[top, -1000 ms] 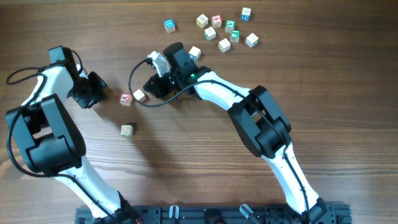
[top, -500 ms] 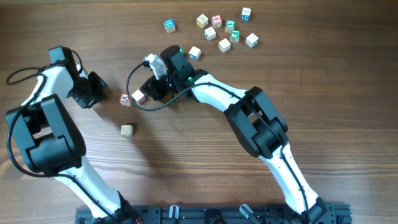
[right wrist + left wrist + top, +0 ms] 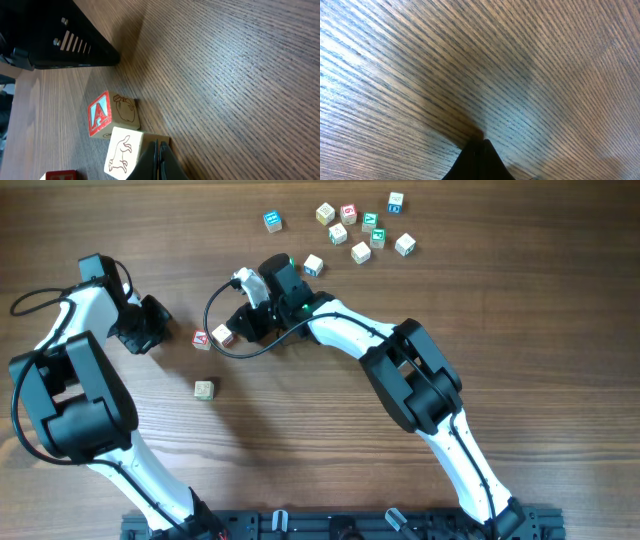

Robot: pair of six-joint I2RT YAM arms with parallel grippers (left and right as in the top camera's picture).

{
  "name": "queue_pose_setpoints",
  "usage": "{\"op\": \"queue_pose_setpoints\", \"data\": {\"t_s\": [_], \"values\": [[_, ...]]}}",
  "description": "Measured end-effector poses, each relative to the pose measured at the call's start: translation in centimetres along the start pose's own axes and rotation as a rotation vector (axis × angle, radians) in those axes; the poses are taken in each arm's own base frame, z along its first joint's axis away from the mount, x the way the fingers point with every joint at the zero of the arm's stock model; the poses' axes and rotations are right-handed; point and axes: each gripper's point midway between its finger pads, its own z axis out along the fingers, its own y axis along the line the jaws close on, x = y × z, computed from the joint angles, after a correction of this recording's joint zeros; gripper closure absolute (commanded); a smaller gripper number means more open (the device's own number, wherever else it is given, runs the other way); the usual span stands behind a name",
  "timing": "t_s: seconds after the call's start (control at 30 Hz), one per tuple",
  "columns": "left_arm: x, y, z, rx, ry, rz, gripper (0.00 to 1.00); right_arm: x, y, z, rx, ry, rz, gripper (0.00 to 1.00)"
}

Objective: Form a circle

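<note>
Small leftward creep of the right arm since a second ago, with the animal-print cube (image 3: 222, 335) nudged a hair closer to the red A cube (image 3: 201, 338). No visible change over the last half second. Left arm same pose throughout.

Right gripper (image 3: 242, 322): jaws fully together, nothing between them. Likely being used as a blunt pusher, not a pincher. In the wrist view, closed tip low on the table (image 3: 500, 300), right at the near side of the animal-print cube, touching or just short of it, cannot tell which. That cube pressed corner-to-side against the red A cube, the pair lying directly ahead of the tip. Probable reason for this placement: shoving cubes together into a tight group, start of an arc.

Left gripper (image 3: 150, 326): also closed and empty, tip just over bare wood in its own wrist view. Parked just left of the red A cube, apart from it. Possibly a backstop for the push, or simply waiting.

Circle: not formed, no ring anywhere. Makings so far: the touching pair between the two grippers, plus a lone pale cube (image 3: 203, 389) nearer the robot base, well apart from both. One stray cube (image 3: 313, 265) behind the right wrist. Scatter of mixed-colour cubes (image 3: 350, 225) at the far side, well apart from either gripper.
</note>
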Motion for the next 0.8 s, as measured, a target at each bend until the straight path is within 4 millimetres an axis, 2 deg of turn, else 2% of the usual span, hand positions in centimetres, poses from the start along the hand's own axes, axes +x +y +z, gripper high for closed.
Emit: {"op": "queue_pose_setpoints", "data": {"t_s": [0.8], "values": [[-0.01,0.0,0.0,0.0,0.0,0.0,0.96,0.2,-0.03,0.0,0.001,0.008,0.108,0.96]]}}
